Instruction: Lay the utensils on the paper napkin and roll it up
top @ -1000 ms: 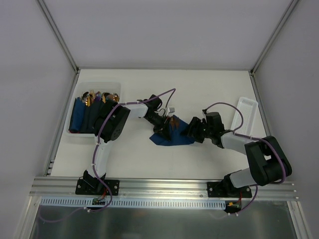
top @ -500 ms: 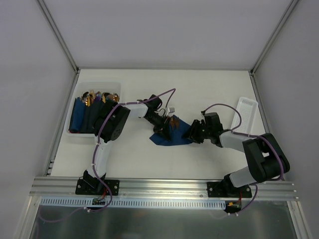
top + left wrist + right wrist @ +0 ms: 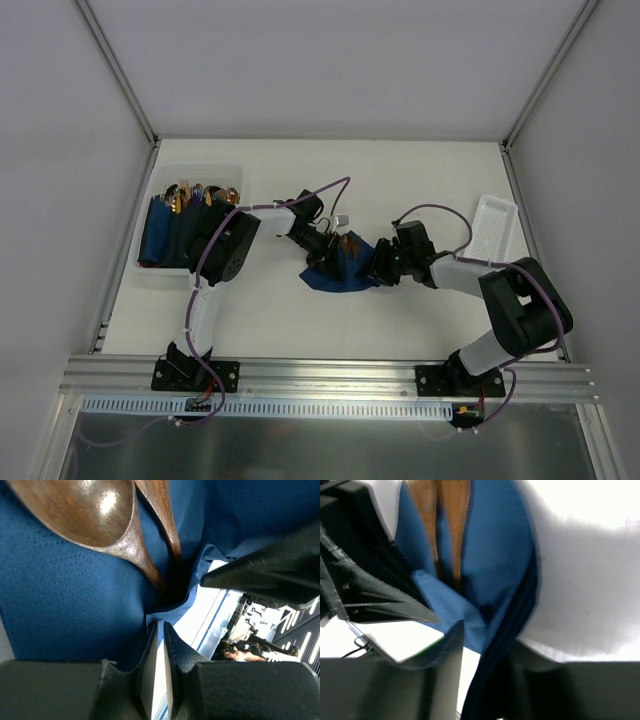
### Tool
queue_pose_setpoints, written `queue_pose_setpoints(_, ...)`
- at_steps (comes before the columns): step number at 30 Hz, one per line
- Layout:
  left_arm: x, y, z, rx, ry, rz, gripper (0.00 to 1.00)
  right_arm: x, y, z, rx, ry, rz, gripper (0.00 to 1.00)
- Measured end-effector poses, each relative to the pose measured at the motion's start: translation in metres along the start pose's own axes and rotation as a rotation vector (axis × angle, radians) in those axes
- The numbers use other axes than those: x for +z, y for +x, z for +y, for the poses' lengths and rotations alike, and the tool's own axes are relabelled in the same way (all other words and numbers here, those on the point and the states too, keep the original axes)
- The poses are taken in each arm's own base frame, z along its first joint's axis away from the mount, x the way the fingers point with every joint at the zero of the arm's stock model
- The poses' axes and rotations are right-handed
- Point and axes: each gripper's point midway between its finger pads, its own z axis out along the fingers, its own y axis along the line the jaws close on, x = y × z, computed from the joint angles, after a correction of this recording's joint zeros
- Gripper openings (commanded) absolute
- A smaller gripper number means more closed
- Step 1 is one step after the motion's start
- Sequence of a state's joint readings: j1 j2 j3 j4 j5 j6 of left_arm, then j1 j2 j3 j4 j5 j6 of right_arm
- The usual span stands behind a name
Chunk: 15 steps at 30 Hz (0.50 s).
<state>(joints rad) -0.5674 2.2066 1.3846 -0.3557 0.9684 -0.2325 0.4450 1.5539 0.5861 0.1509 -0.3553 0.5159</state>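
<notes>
Navy napkin [image 3: 340,272] sits crumpled just right of the bin [image 3: 160,275], wooden utensils [image 3: 100,515] lying on it. The wrist views add more: left gripper [image 3: 159,625] is pretty much closed at its edge, and right gripper [image 3: 487,640] straddles a fold, can't tell if clamped.

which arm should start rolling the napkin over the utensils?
Right, probably: the right gripper has the napkin flap between its fingers beside the utensils, ready to pull it over. The left gripper is shut on the napkin's other side, better as anchor.
</notes>
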Motion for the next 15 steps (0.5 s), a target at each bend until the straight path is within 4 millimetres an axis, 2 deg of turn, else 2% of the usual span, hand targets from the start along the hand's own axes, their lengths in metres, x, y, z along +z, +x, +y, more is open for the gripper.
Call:
queue_pose_setpoints(4, 0.000, 0.000, 0.001, 0.000, 0.000, 0.000, 0.12, -0.008, -0.002, 0.006, -0.017, 0.019, -0.015, 0.47)
queue_pose_setpoints(11, 0.000, 0.000, 0.001, 0.001, 0.001, -0.001, 0.12, -0.039, 0.013, -0.024, -0.012, 0.205, 0.004, 0.48)
queue_pose_setpoints(15, 0.000, 0.000, 0.001, 0.002, 0.001, -0.001, 0.12, -0.050, 0.021, -0.038, -0.008, 0.275, 0.023, 0.44)
